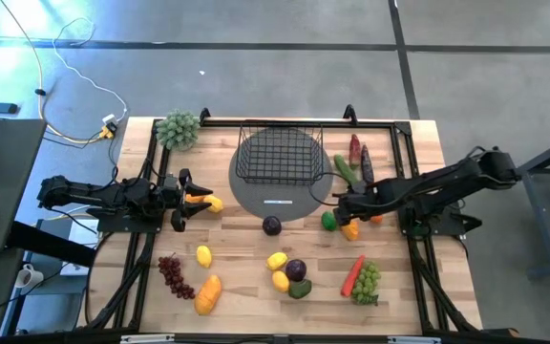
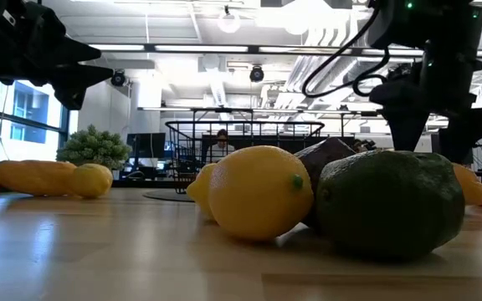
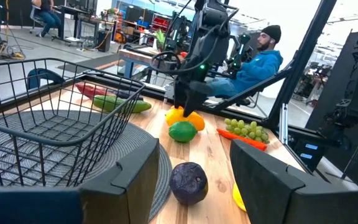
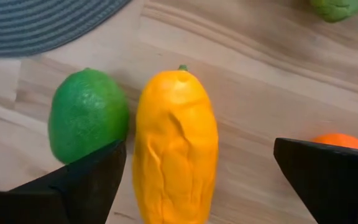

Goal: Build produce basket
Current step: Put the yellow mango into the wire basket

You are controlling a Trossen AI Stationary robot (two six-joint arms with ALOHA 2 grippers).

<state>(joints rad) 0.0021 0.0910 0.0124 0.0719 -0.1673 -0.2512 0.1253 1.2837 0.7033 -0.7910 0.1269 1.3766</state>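
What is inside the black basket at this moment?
The basket looks empty: only its wire floor shows, with the grey mat under it. All produce lies on the table. The mat's middle is covered by the basket.
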